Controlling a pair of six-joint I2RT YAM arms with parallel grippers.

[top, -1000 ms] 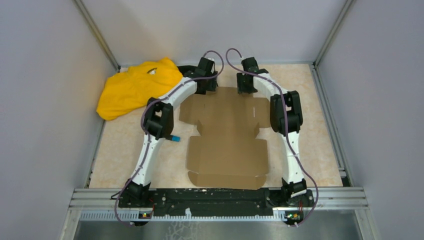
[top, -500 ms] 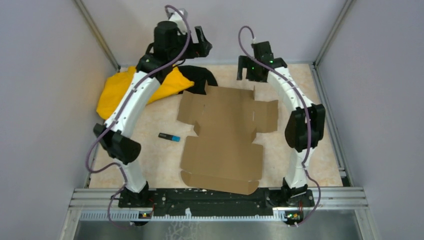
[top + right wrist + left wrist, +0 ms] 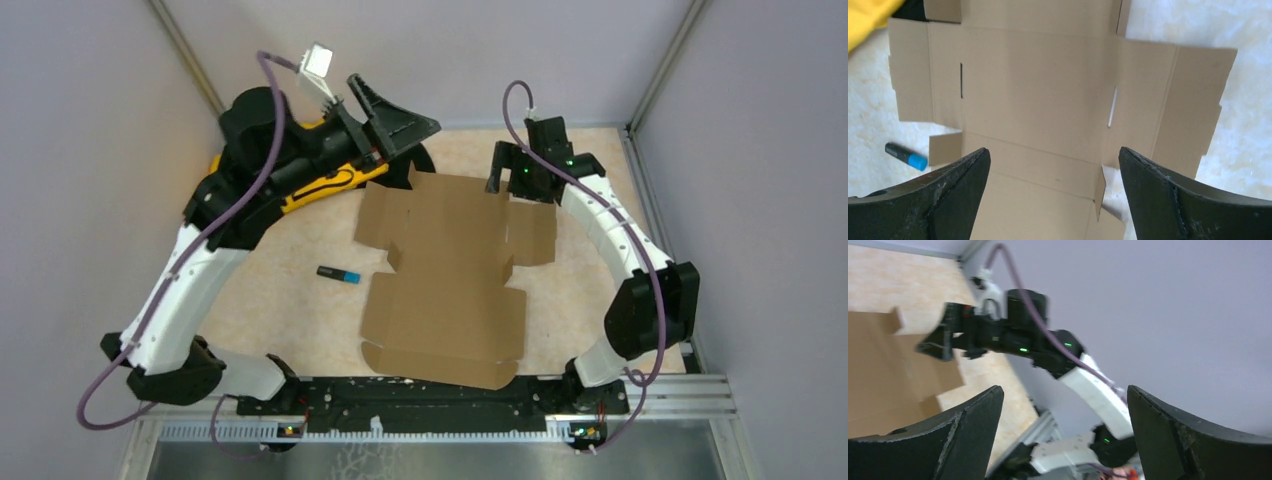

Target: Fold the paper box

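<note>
Cardboard, plain brown: the box (image 3: 445, 280) lies as a flat die-cut sheet in the middle of the bench (image 3: 290, 320), its flaps spread. The right wrist view best shows its two narrow slits and its creases, beneath the right end effector (image 3: 1053, 155), which is spread wide and empty. The overhead view shows the left end effector (image 3: 395, 112) high near the far wall, equally wide and empty. A marker (image 3: 338, 273) lies just left of the sheet.

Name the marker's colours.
The marker is black with a blue end; the right wrist view shows it best.
</note>
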